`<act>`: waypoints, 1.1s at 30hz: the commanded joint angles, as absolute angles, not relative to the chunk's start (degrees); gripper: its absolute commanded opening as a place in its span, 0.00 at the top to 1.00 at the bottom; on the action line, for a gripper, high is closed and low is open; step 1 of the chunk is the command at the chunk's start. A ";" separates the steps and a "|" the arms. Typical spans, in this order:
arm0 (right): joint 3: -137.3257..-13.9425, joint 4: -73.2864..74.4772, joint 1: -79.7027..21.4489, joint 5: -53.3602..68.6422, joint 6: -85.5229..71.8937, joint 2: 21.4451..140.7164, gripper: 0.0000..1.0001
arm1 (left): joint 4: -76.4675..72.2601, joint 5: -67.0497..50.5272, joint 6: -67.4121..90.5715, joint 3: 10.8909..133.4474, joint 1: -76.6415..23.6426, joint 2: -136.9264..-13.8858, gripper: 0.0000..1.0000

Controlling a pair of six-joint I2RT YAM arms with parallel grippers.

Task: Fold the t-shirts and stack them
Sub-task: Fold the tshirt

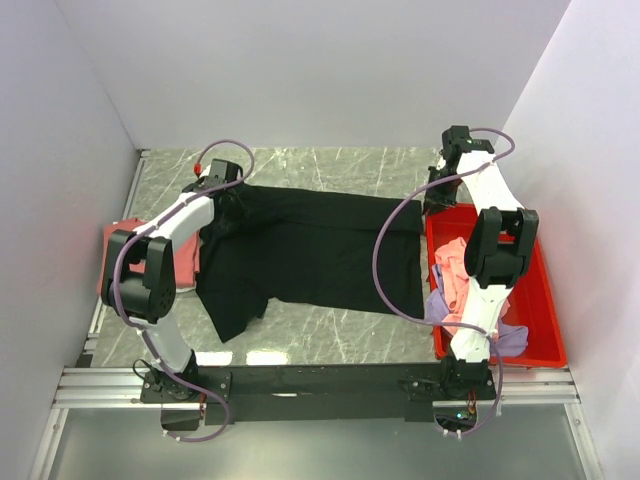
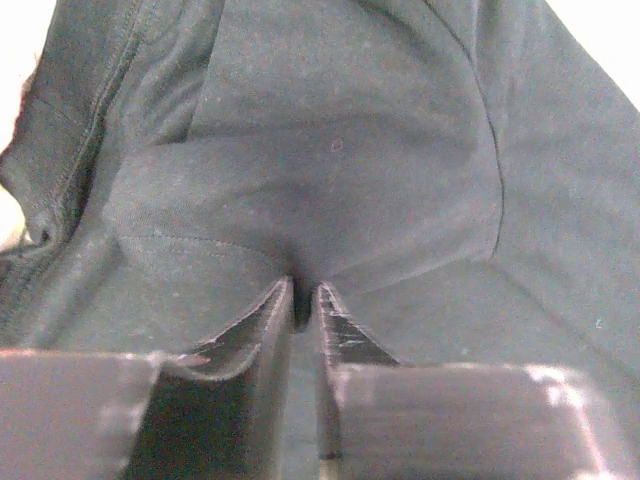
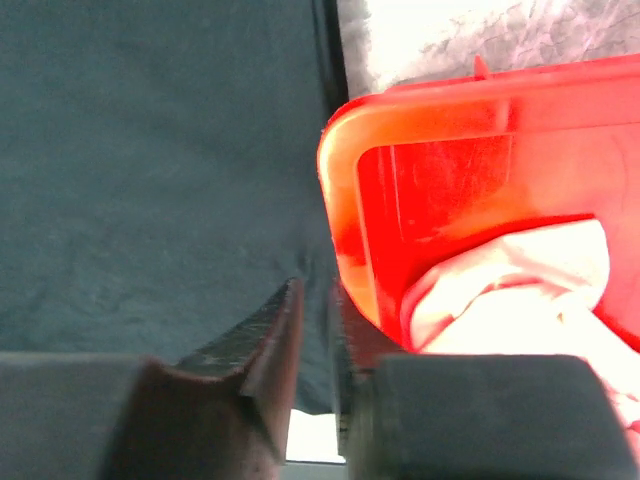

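Black cloth fills the view ahead of both your sets of jaws: the black t-shirt (image 1: pixel 310 250) lies spread on the marble table (image 1: pixel 330 170) between them. Your left gripper (image 2: pixel 303 295) has its jaws almost together, pinching a raised fold of the shirt, with a stitched seam up and to the left of the tips. Your right gripper (image 3: pixel 315 295) is empty above the shirt's edge. Just right of those jaws sits a corner of the red bin (image 3: pixel 345 160), with a pink t-shirt (image 3: pixel 510 290) inside. A salmon-red t-shirt (image 1: pixel 115 235) lies outboard of the left jaws.
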State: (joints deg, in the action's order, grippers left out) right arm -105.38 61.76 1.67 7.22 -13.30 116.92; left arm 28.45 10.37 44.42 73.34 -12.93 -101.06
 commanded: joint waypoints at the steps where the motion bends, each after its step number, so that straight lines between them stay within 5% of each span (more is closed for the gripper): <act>1: -106.25 60.20 1.50 4.84 -13.80 114.08 0.74 | 28.65 10.37 43.77 73.30 -13.62 -97.91 0.72; 5: -110.02 61.08 1.14 5.45 -13.19 113.73 0.64 | 27.69 10.90 42.72 72.69 -15.02 -95.37 0.27; 11: -114.43 61.44 -1.75 7.46 -11.78 113.38 0.51 | 29.44 12.30 42.28 75.58 -15.03 -95.27 0.02; 16: -112.94 57.58 -7.54 10.10 -11.78 111.19 0.30 | 28.92 10.56 41.75 79.01 -12.15 -98.34 0.01; 19: -109.26 51.17 -13.61 13.26 -13.18 110.13 0.26 | 27.60 6.69 42.28 80.59 -8.54 -100.80 0.00; 25: -104.59 33.68 -28.02 20.04 -14.60 113.97 0.26 | 22.06 -3.94 39.74 84.44 -3.44 -107.74 0.01; 33: -120.30 31.19 -42.36 10.46 -9.94 128.74 0.30 | 22.94 -7.12 39.11 92.54 -0.79 -118.90 0.01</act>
State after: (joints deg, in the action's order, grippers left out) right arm -113.27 33.85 -40.34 14.76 -12.27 124.75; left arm 23.92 -3.51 40.86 88.95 -1.26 -117.67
